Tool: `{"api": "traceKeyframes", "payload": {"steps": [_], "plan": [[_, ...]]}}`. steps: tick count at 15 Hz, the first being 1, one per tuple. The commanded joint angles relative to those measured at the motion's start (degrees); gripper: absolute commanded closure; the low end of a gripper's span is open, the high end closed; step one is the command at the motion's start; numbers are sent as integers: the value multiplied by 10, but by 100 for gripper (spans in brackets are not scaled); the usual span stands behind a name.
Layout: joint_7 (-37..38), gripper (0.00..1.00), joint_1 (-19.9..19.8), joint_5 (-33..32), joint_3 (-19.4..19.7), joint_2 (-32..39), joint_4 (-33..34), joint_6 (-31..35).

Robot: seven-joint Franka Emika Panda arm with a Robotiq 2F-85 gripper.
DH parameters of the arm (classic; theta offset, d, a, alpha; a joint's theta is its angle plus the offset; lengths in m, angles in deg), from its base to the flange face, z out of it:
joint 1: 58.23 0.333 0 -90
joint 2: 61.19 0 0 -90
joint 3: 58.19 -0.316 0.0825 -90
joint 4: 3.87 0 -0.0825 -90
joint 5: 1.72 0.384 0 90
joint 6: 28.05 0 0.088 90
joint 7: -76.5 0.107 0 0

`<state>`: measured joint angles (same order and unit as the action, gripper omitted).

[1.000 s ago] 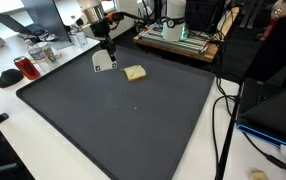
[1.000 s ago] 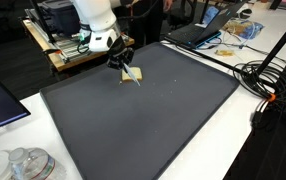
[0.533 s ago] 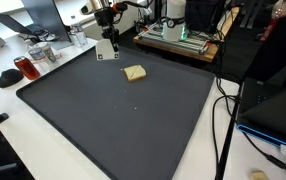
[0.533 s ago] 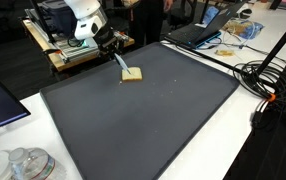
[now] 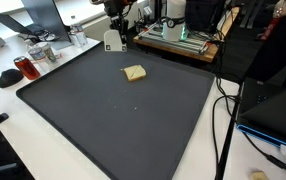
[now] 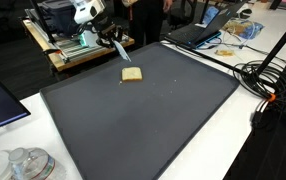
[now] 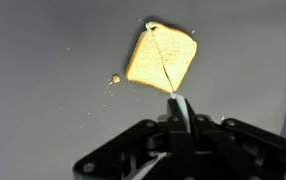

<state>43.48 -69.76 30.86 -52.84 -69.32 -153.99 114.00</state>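
A tan slice of bread (image 5: 134, 73) lies flat on the black mat (image 5: 113, 125) near its far edge; it also shows in an exterior view (image 6: 131, 75) and in the wrist view (image 7: 161, 58). My gripper (image 5: 113, 20) hangs in the air above and behind the bread, also seen in an exterior view (image 6: 107, 30). It is shut on a flat white tool (image 5: 111, 41) that hangs down from the jaws. The tool shows edge-on in the wrist view (image 7: 179, 106) and clear of the bread. A small crumb (image 7: 115, 79) lies beside the bread.
A red cup (image 5: 26, 67) and glass jars stand on the white table beside the mat. A machine on a wooden stand (image 5: 178, 35) is just behind the gripper. Cables (image 5: 223, 110) run along one mat edge. A laptop (image 6: 198, 35) sits past the far corner.
My gripper has risen and drawn back from the mat towards the far edge, carrying the white tool up and away from the bread. The bread has not moved.
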Motion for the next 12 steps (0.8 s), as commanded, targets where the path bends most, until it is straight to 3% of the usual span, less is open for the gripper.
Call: {"api": "traceKeyframes", "payload": {"steps": [1,7,8,11,12], "plan": [[68,99,31,-34,8,-57,-53,36],[273,99,38,-192,-28,-94,-104,117],[313,99,33,-231,-38,-71,-72,117],[413,99,24,-322,-70,-88,-70,114],[437,99,27,-340,-79,-116,-99,114]]}}
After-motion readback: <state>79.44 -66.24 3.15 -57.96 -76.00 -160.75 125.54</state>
